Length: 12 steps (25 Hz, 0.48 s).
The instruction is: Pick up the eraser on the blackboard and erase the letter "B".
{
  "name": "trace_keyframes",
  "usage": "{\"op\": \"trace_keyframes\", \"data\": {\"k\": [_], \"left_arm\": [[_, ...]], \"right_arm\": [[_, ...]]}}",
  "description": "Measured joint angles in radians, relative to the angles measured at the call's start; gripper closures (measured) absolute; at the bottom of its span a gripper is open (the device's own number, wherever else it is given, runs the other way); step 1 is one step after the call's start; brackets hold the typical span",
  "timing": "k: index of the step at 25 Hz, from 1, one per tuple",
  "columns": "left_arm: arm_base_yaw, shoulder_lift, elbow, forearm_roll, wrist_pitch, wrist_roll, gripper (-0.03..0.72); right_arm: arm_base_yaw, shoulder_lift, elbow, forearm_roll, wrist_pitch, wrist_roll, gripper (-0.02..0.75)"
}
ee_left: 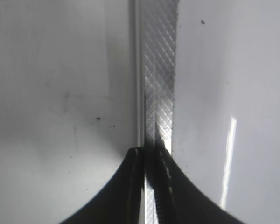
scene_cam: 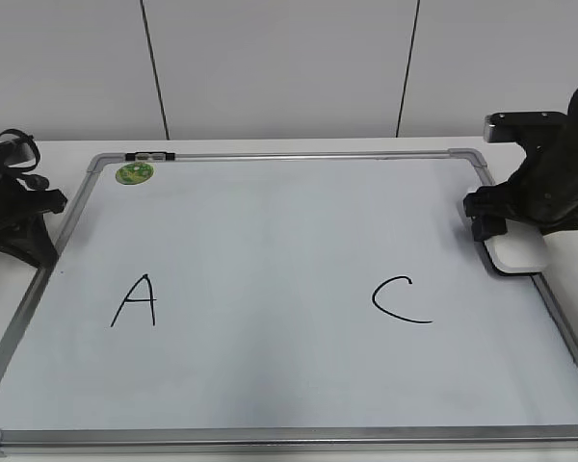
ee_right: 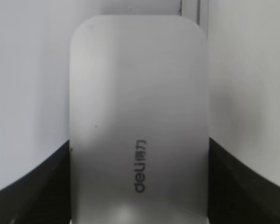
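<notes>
The right tool (scene_cam: 509, 241) stood at the right edge of the blackboard (scene_cam: 270, 231), its two dark fingers (ee_right: 32, 191) set against the long sides of the eraser (ee_right: 139, 121). In the right wrist view the fingers flanked the white block closely, with no visible gap on either side, so the tool appeared closed upon the eraser. The eraser (scene_cam: 516, 254) lay at the board's right frame, partly over the rail; whether it rested on the board or was lifted just clear could not be told.

The left tool (ee_left: 149, 186) was parked at the left frame of the board, its fingers drawn together with only a sliver between them, holding nothing. The left wrist view showed it above the hatched metal rail (ee_left: 159, 70).

On the board, a black "A" (scene_cam: 135, 301) stood at lower left and a black "C" (scene_cam: 400, 300) at lower right, with bare white between them. No letter "B" was visible anywhere, and a green sticker (scene_cam: 134, 173) marked the upper left corner.

Judged from this, the erasing was already done: the space between the two remaining letters was clean. What remained, at most, was releasing the eraser and withdrawing the right arm from the surface (scene_cam: 299, 146).
</notes>
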<state>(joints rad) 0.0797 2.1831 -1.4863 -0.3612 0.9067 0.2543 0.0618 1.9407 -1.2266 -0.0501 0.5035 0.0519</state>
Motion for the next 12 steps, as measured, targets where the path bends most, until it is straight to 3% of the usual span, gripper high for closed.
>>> {"op": "trace_keyframes", "data": {"k": [12], "left_arm": [[0.0, 0.0, 0.0, 0.0, 0.0, 0.0, 0.629]], "right_arm": [[0.0, 0.041, 0.0, 0.021, -0.026, -0.01, 0.2]]}}
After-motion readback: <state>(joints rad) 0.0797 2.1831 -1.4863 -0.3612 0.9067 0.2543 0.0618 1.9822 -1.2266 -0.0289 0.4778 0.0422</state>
